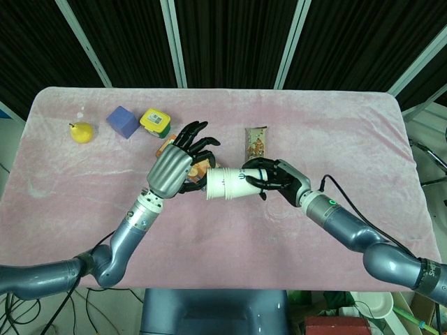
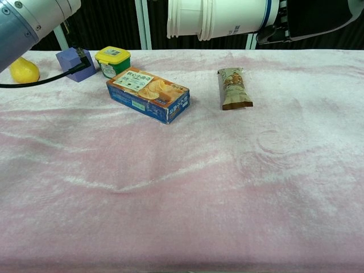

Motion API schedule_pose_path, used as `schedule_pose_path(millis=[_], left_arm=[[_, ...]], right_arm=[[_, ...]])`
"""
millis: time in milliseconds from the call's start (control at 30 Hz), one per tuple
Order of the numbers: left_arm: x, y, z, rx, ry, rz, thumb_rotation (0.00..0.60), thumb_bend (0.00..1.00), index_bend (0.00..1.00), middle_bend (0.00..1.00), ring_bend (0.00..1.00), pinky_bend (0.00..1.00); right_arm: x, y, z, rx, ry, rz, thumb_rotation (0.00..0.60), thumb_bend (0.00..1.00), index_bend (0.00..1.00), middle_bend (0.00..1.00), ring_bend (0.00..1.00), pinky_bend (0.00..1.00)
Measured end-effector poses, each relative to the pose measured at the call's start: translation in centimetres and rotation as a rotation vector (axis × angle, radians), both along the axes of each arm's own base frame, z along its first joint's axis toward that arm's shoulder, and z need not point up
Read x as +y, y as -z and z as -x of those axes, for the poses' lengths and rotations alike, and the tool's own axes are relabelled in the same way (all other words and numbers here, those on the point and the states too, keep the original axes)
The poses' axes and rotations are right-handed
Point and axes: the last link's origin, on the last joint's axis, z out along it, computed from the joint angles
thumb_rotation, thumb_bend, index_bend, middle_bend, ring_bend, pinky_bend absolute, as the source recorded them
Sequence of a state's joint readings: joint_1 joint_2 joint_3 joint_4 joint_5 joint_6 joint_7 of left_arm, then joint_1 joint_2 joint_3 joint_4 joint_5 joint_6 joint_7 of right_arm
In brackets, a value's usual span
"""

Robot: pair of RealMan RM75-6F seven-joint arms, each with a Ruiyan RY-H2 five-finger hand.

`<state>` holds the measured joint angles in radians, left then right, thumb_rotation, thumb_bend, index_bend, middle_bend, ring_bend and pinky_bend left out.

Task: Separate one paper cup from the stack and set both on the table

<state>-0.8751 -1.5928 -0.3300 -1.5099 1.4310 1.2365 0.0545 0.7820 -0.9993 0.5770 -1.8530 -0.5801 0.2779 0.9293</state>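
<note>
A stack of white paper cups (image 1: 234,181) lies on its side in the air above the middle of the table, open end to the left. My right hand (image 1: 277,178) grips its base end. My left hand (image 1: 178,167) is at the open end, its fingers on the rim of one cup (image 1: 211,183), which sticks out a little from the others. In the chest view the stack (image 2: 233,17) fills the top edge, with the pulled cup (image 2: 182,17) offset to the left. Only my left forearm (image 2: 28,20) and part of my right hand (image 2: 310,17) show there.
On the pink cloth lie a cracker box (image 2: 148,94) under the left hand, a snack bar (image 2: 235,88), a yellow-lidded tub (image 2: 112,60), a purple block (image 2: 74,61) and a yellow pear (image 1: 82,132) at the far left. The near half of the cloth (image 2: 182,199) is bare.
</note>
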Motion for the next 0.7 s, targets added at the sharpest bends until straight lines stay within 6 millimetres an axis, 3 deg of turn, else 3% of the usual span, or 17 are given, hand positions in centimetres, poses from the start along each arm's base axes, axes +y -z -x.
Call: schedule_pose_path(millis=[533,700], left_arm=[[0.4,-1.0,3.0,0.008,-0.043,-0.013,0.6,0.68,0.59,0.28,0.0,0.07],[0.4,-1.9,4.8,0.07,-0.055,-0.038,0.6,0.68,0.58,0.27,0.0,0.07]], right_arm=[[-0.3,-1.8,2.8,0.004,0.078,0.054,0.6,0.75,0.87,0.67,0.79,0.79],[-0.5,-2.3,4.2,0.123,0.013,0.138,0.6,0.73,0.87,0.67,0.79,0.79]])
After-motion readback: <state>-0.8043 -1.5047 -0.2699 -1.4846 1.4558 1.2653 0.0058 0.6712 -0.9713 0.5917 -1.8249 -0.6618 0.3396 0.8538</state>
